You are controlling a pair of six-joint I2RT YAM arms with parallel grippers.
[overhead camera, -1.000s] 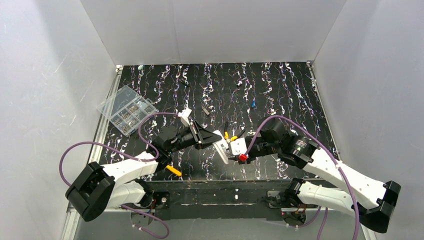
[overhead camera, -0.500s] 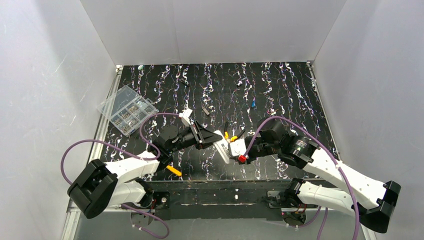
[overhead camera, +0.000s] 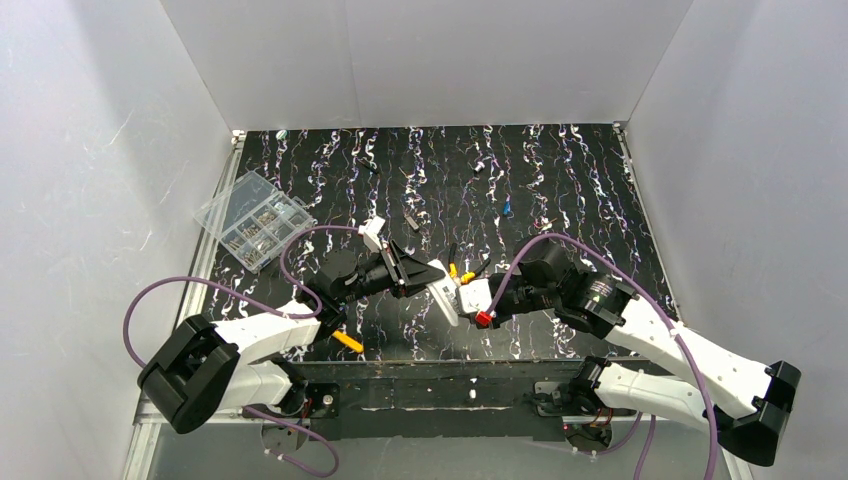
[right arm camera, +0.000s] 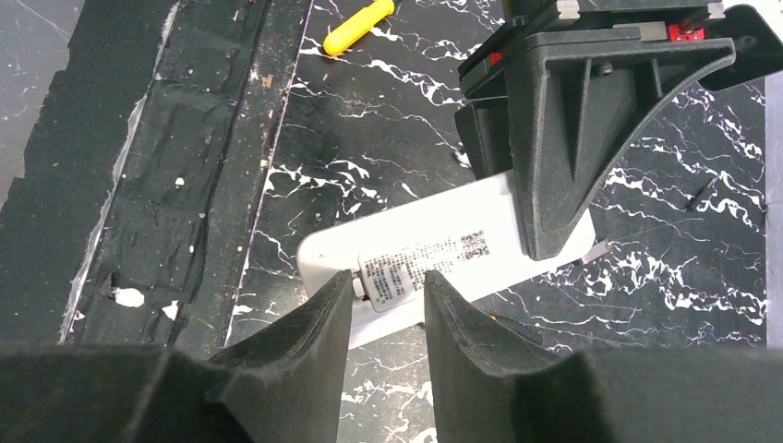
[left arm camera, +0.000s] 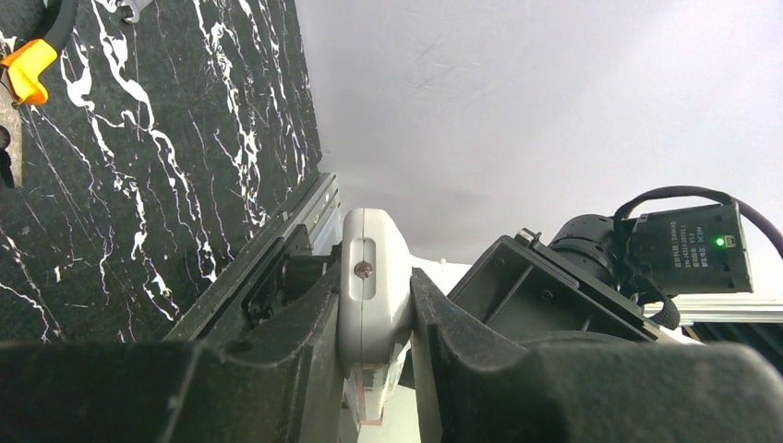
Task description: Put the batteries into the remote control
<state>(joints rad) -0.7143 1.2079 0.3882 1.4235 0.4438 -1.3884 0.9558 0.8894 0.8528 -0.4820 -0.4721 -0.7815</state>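
My left gripper (overhead camera: 425,277) is shut on the white remote control (overhead camera: 441,293) and holds it above the table's near middle. The left wrist view shows the remote (left arm camera: 373,293) edge-on, clamped between both fingers (left arm camera: 305,341). In the right wrist view the remote (right arm camera: 434,242) shows its back with a printed label, the left gripper (right arm camera: 572,138) gripping its far end. My right gripper (right arm camera: 388,300) is partly open, its fingertips (right arm camera: 334,318) straddling the label's near end. One small blue battery (overhead camera: 508,208) lies on the table at the far right of centre.
A clear compartment box (overhead camera: 255,218) stands at the left. Pliers with yellow tips (overhead camera: 456,270) lie just behind the remote. A yellow handle (overhead camera: 348,342) lies near the front edge, and also shows in the right wrist view (right arm camera: 358,25). Small metal bits (overhead camera: 412,218) lie at mid table.
Almost nothing. My right gripper has edged slightly closer to the remote's near end. The left gripper keeps holding the remote in place.
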